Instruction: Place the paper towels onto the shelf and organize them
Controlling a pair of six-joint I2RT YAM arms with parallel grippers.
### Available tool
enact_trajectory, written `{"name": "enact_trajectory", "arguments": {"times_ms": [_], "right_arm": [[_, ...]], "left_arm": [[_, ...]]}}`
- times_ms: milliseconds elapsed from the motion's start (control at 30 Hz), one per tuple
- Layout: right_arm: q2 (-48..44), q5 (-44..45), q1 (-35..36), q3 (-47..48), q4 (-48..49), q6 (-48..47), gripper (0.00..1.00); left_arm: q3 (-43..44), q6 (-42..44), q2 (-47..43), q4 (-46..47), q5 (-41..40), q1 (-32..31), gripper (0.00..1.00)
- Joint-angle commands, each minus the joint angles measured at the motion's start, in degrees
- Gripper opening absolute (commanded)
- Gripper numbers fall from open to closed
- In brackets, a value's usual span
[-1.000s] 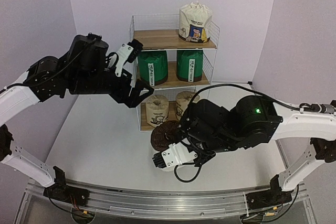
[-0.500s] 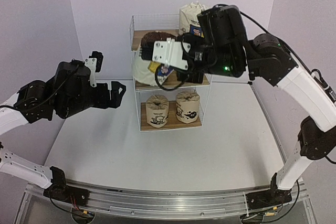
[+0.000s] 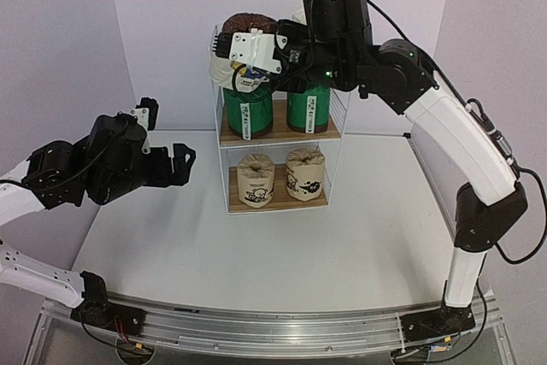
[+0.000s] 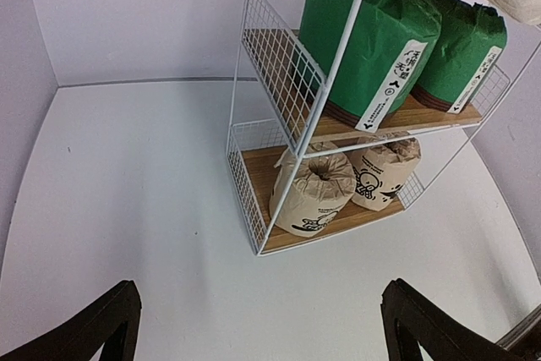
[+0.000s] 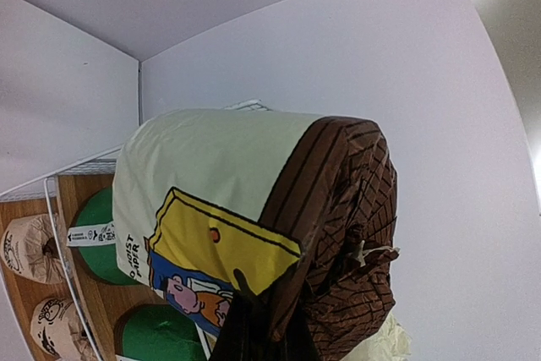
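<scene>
The shelf (image 3: 279, 134) stands at the back of the table. Two green rolls (image 3: 248, 114) stand on its middle board and two beige printed rolls (image 3: 256, 181) on its bottom board; both pairs also show in the left wrist view (image 4: 363, 40) (image 4: 311, 192). My right gripper (image 3: 242, 74) is at the top tier, shut on the brown-topped white roll (image 3: 248, 25) with a yellow and blue label (image 5: 254, 200); its dark fingers (image 5: 254, 327) press the wrapper from below. A bit of cream wrapper (image 5: 387, 346) shows behind it. My left gripper (image 3: 171, 164) is open and empty, left of the shelf.
White walls close in behind and on both sides of the shelf. In the left wrist view the shelf's wire side panel (image 4: 254, 200) faces my left gripper (image 4: 266, 336), with bare table (image 4: 152, 209) between them. The right arm (image 3: 444, 117) arches over the table's right side.
</scene>
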Motion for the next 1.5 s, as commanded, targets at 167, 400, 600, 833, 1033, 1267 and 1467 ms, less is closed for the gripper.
{"name": "enact_trajectory", "arguments": {"times_ms": [167,400,600,833,1033,1267,1467], "right_arm": [[-6.82,-4.28,-0.64,-5.01,14.27,14.72,0.00],[-27.03,-20.63,-0.66,-34.43,32.47,47.29,0.00],[-36.10,-19.48,-0.67,-47.16,37.81,64.50,0.00],[-46.04,-16.75,-0.67,-63.38,42.62,81.33,0.00],[-48.17,-18.40,-0.70,-69.76,46.05,88.10,0.00],[-49.53,-18.20,-0.66,-72.48,48.87,88.47,0.00],[-50.72,-18.51,-0.65,-73.76,49.14,88.98,0.00]], "left_arm": [[-3.46,4.93,-5.76,13.61,11.80,-0.10,1.00],[-4.20,15.77,-7.86,41.15,35.57,-0.10,1.00],[1.64,23.62,-2.94,48.40,52.39,-0.07,1.00],[0.60,26.41,-4.51,48.66,56.50,-0.09,1.00],[3.12,25.64,-0.76,48.67,58.65,-0.13,1.00],[8.51,23.63,4.91,45.70,56.36,-0.13,0.99],[11.19,21.64,8.15,41.14,51.62,-0.13,0.98]]}}
